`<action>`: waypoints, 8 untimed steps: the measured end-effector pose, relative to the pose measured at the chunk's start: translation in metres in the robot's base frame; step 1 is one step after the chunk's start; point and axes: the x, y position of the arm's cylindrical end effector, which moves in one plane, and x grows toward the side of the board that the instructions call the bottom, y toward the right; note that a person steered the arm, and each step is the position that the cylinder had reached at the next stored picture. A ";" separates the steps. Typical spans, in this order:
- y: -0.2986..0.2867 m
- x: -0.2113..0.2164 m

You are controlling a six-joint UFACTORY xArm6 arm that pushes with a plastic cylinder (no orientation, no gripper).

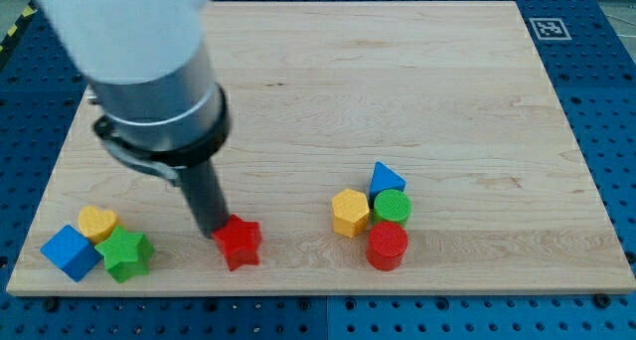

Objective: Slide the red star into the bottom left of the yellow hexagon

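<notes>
The tip (215, 232), a bare rod grasping nothing, is apparently touching the red star (238, 243) just to its right; the yellow hexagon (350, 213) is lying farther right, the push remaining.

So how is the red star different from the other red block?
The red star is flat and pointed; the red cylinder is round and stands about as tall. The red star sits alone with my tip at its left edge; the red cylinder huddles against the green cylinder and yellow hexagon. Both share one red.
</notes>
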 end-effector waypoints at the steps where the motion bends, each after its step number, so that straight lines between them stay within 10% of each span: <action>1: 0.007 -0.001; 3: -0.042 0.012; 8: 0.058 0.036</action>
